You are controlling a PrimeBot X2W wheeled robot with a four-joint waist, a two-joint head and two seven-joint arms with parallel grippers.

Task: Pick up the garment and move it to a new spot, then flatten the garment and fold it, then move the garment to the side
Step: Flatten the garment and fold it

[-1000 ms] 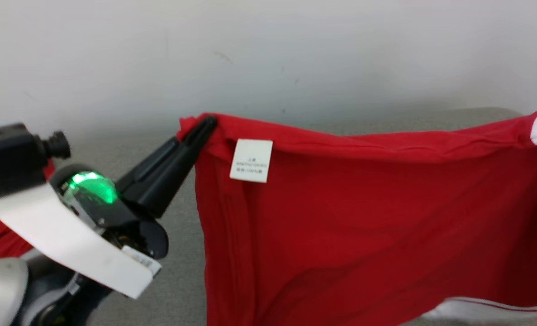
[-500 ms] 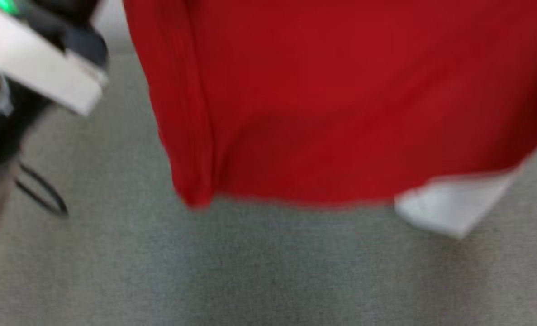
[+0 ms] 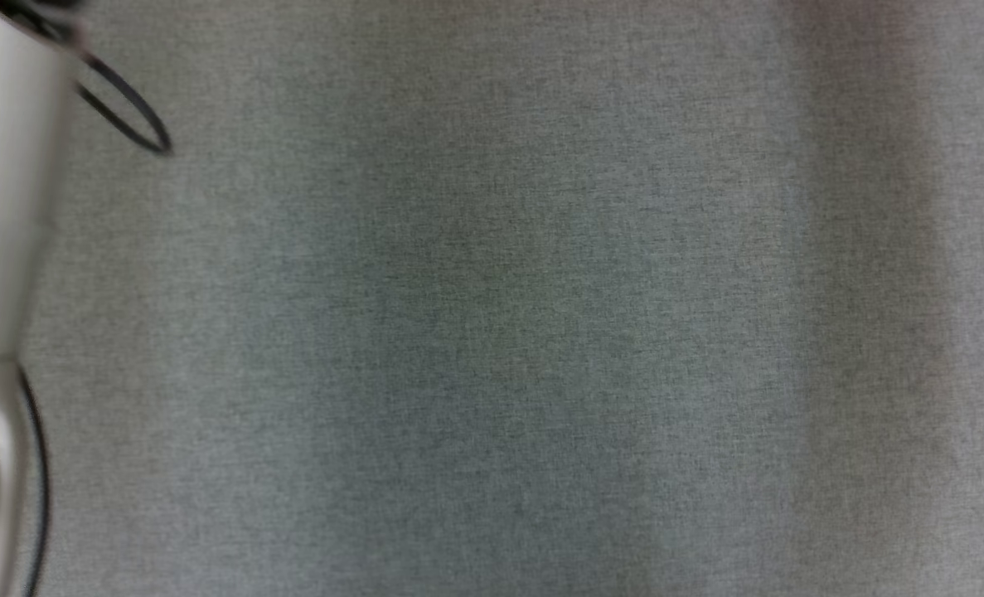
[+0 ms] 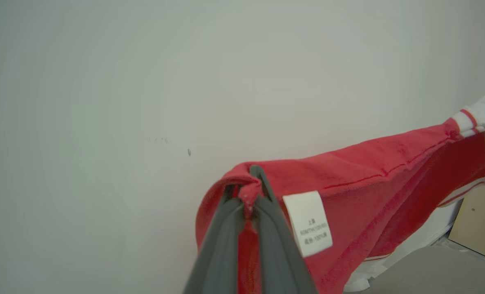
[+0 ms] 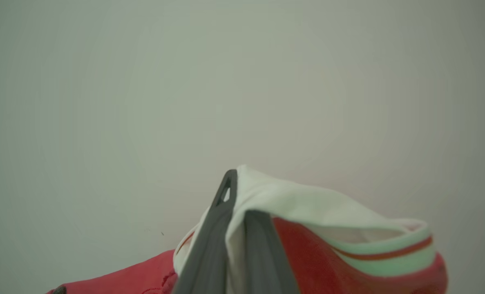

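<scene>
There is one red garment (image 4: 360, 171), and it carries one white label (image 4: 307, 223). Two grippers are counted, the left gripper (image 4: 248, 183) and the right gripper (image 5: 240, 196); each has two dark fingers (image 4: 222, 245), four in all. The right wrist view adds one white cuff (image 5: 307, 202) with one red stripe. In the head view lie one grey cloth surface (image 3: 492, 332), one pale forearm (image 3: 2, 207) and one black cable loop (image 3: 127, 116). In the left wrist view there are also one tan board (image 4: 477, 228) and one pale wall (image 4: 103, 81).
</scene>
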